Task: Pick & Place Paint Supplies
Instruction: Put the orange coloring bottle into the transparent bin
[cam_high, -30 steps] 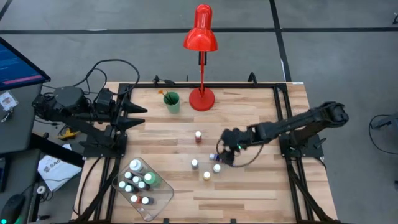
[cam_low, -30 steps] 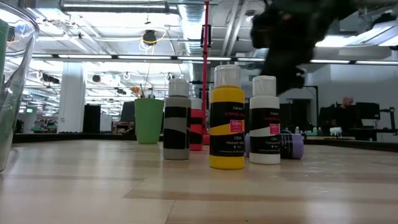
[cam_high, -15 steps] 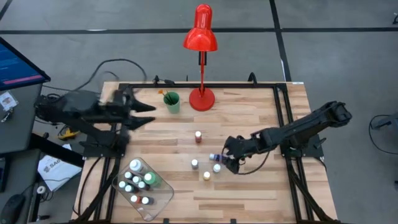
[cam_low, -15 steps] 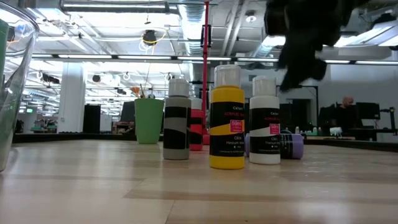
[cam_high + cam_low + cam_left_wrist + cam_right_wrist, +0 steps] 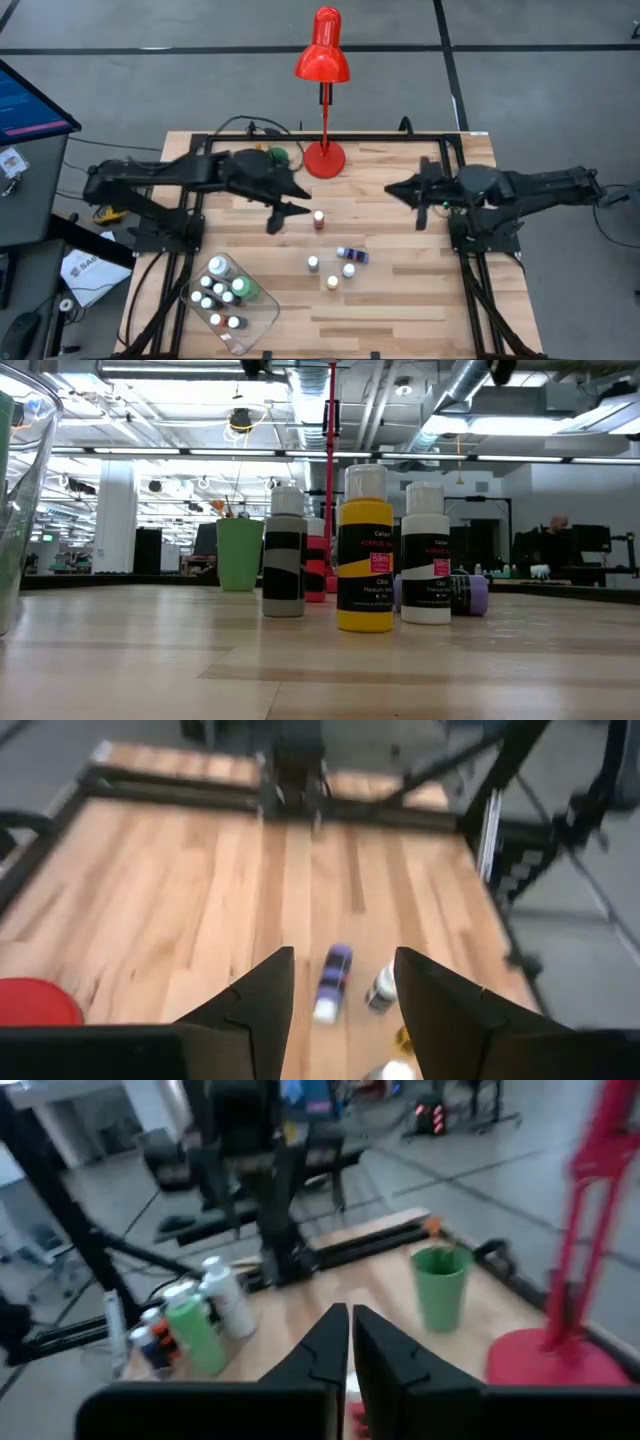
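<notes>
Five small paint bottles are out on the wood. A red one (image 5: pixel 319 219) stands farthest back. A purple one (image 5: pixel 352 255) lies on its side. A grey-black one (image 5: pixel 313 263), a white one (image 5: pixel 348 270) and a yellow one (image 5: pixel 332 283) stand upright. My left gripper (image 5: pixel 287 207) hovers open over the table's middle, just left of the red bottle. In the left wrist view the purple bottle (image 5: pixel 333 982) shows past its fingers (image 5: pixel 255 1005). My right gripper (image 5: pixel 397 190) is shut and empty above the table's right part. Brushes stand in the green cup.
A clear tray (image 5: pixel 262 318) near the front left holds several bottles, one a larger green bottle (image 5: pixel 245 289). At the back stand a green cup (image 5: pixel 440 1285), half hidden under my left arm from above, and a red lamp (image 5: pixel 324 157). Bare wood lies at front right.
My left arm has swung out from the table's left edge toward the middle, sinking, and now points at the loose bottles. My right gripper has risen from the purple bottle and drawn back toward the right edge. The purple bottle stays lying on the table.
</notes>
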{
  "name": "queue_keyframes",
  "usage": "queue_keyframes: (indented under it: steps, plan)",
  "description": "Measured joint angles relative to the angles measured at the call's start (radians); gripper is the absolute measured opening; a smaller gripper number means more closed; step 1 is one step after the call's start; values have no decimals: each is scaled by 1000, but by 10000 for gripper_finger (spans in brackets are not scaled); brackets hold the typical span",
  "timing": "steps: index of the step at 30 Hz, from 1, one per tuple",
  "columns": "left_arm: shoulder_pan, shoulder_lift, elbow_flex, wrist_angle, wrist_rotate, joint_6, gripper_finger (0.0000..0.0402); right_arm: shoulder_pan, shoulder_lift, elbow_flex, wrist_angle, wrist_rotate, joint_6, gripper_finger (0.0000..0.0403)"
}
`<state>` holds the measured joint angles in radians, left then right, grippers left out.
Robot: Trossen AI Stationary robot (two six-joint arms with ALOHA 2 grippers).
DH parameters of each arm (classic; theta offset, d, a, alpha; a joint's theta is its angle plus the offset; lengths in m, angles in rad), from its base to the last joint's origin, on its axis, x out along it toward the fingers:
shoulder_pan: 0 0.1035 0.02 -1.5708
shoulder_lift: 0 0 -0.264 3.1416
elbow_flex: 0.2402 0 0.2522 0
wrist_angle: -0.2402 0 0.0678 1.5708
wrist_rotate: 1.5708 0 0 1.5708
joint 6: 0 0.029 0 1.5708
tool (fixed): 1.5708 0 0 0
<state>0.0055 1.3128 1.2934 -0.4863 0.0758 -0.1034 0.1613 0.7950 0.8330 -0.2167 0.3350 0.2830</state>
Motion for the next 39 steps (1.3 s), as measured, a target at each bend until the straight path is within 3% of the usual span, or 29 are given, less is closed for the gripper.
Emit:
queue_keyframes:
  steps: [7, 16, 20, 27, 39]
  plan:
    - [68, 153, 0, -2, 147, 127, 174, -111, -211, -206, 114, -43, -21, 3]
    - [88, 272, 0, -3, 152, 207, 215, -205, -465, -521, 428, -198, 2, 1]
    - [88, 304, 0, -2, 83, 285, 224, -217, -535, -603, 460, -207, 30, 2]
    - [100, 380, 0, -7, 64, 308, 227, -231, -567, -674, 453, -199, 32, 3]
    - [103, 456, 0, -23, 33, 306, 226, -222, -576, -675, 345, -248, 44, 1]
